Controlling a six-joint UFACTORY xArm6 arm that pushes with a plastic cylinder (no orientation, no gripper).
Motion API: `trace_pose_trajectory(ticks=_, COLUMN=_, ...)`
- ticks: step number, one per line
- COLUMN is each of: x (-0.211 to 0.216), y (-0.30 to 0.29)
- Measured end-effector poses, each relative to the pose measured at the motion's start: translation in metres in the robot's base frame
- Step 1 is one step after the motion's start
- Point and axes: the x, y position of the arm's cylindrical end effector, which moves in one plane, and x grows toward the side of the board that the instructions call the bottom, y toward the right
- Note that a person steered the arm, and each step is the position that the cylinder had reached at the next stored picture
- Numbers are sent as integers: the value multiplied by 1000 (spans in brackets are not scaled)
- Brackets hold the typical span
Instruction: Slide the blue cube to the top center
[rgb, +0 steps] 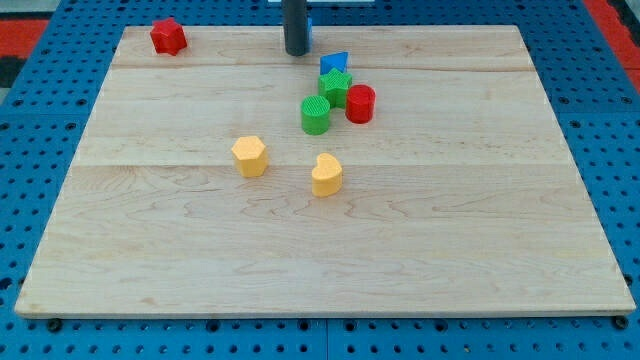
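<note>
Blue cube (309, 30): at the board's top centre, almost wholly hidden behind my rod; only a thin blue edge shows on the rod's right side.
Red block, far left (168, 36): star-like in outline, near the board's top left corner, well to the left of the rod.
Yellow block, left (249, 156): roughly hexagonal, below and left of the rod, about mid-board.
My tip (296, 52): touching the board at top centre, just in front of the blue cube; whether it touches the cube I cannot tell. The arm carries only this straight rod, no jaws to spread or close.
Green cylinder (315, 115): below the rod, slightly right.
Yellow heart-shaped block (326, 175): further below, beside the yellow hexagonal one.
Blue triangular block (333, 64): just right of and below the tip.
Green block (336, 87): touching the blue triangular block's lower edge.
Red cylinder (360, 104): rightmost of the cluster, against the green block.
Wooden board (480, 230): carries every block.
</note>
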Motion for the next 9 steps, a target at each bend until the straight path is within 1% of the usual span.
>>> trace_pose_trajectory(ticks=2, x=4, y=4)
trace_pose_trajectory(ticks=3, x=12, y=24)
trace_pose_trajectory(ticks=4, x=21, y=26)
trace_pose_trajectory(ticks=5, x=42, y=35)
trace_pose_trajectory(ticks=6, x=79, y=44)
trace_pose_trajectory(ticks=7, x=105, y=44)
trace_pose_trajectory(ticks=8, x=114, y=48)
trace_pose_trajectory(ticks=9, x=137, y=86)
